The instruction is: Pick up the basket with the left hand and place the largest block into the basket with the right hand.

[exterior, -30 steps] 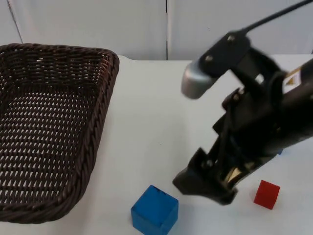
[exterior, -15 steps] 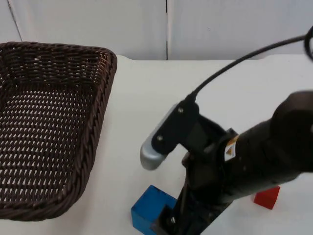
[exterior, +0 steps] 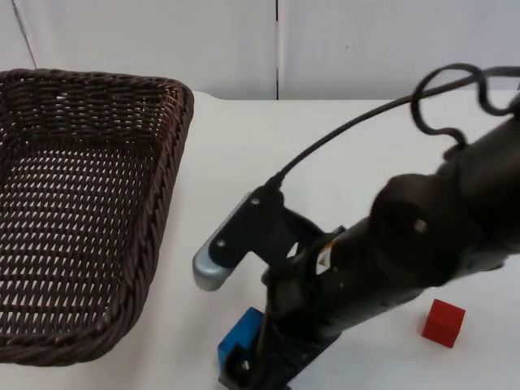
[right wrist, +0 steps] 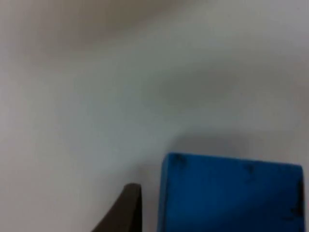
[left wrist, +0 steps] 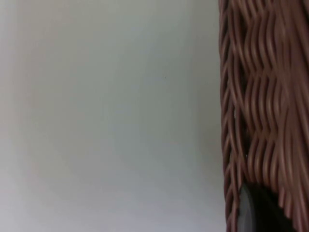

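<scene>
The dark brown wicker basket (exterior: 172,171) fills the left of the top view. Its woven rim (left wrist: 260,96) is close in the left wrist view, where a black fingertip (left wrist: 258,215) of my left gripper presses against it. The blue block (exterior: 242,337), the largest one, sits near the front edge, mostly covered by my right arm. My right gripper (exterior: 248,370) is down over it and open. In the right wrist view one black fingertip (right wrist: 126,208) stands just beside the blue block (right wrist: 231,193), apart from its side; the other finger is hidden.
A small red block (exterior: 444,322) lies to the right of the right arm on the white table (exterior: 244,162). The grey partition wall (exterior: 366,41) closes the back. Bare table lies between the basket and the arm.
The right arm has swung left and down from beside the red block onto the blue block, now covering most of it. The basket's rim shifted very slightly left.
</scene>
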You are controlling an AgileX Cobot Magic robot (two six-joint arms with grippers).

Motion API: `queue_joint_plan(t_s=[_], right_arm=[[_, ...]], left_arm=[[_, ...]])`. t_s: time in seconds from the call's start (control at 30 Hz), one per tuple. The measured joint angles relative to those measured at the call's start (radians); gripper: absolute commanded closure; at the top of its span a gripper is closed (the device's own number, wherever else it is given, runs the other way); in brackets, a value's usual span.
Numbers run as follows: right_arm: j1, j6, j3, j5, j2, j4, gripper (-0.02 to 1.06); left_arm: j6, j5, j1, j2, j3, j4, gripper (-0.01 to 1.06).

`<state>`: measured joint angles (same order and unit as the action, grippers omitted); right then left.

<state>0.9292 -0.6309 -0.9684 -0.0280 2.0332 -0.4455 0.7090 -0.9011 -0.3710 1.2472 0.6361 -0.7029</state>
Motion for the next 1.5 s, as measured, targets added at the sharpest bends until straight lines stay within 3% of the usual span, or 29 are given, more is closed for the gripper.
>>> queue_joint_plan(t_s=[0.47, 0.57, 0.73, 0.77, 0.93, 1.13, 1.3, 1.5], right_arm=[[0.0, 0.01, -0.015, -0.035, 0.055, -0.003, 0.0], [0.0, 0.01, -0.015, -0.044, 0.055, -0.004, 0.09], [0.0, 0.01, -0.017, -0.049, 0.055, -0.004, 0.52], [0.0, 0.015, -0.017, -0.05, 0.055, -0.005, 0.52], [0.0, 0.03, -0.017, -0.081, 0.045, -0.005, 1.02], [0.0, 0.028, -0.017, -0.208, -0.04, 0.026, 1.05], [0.0, 0.046, -0.005, -0.313, -0.143, 0.109, 1.05], [0.0, 0.177, 0.036, -0.382, -0.263, 0.252, 1.05]], left_arm=[[0.0, 0.0, 0.0, 0.0, 0.0, 0.0, 1.05], [0.002, 0.0, 0.0, 0.0, 0.0, 0.0, 1.05], [0.002, 0.0, 0.0, 0.0, 0.0, 0.0, 1.05], [0.002, 0.0, 0.0, 0.0, 0.0, 0.0, 1.05], [0.002, 0.0, 0.0, 0.0, 0.0, 0.0, 1.05], [0.002, 0.0, 0.0, 0.0, 0.0, 0.0, 1.05], [0.002, 0.0, 0.0, 0.0, 0.0, 0.0, 1.05], [0.002, 0.0, 0.0, 0.0, 0.0, 0.0, 1.05]])
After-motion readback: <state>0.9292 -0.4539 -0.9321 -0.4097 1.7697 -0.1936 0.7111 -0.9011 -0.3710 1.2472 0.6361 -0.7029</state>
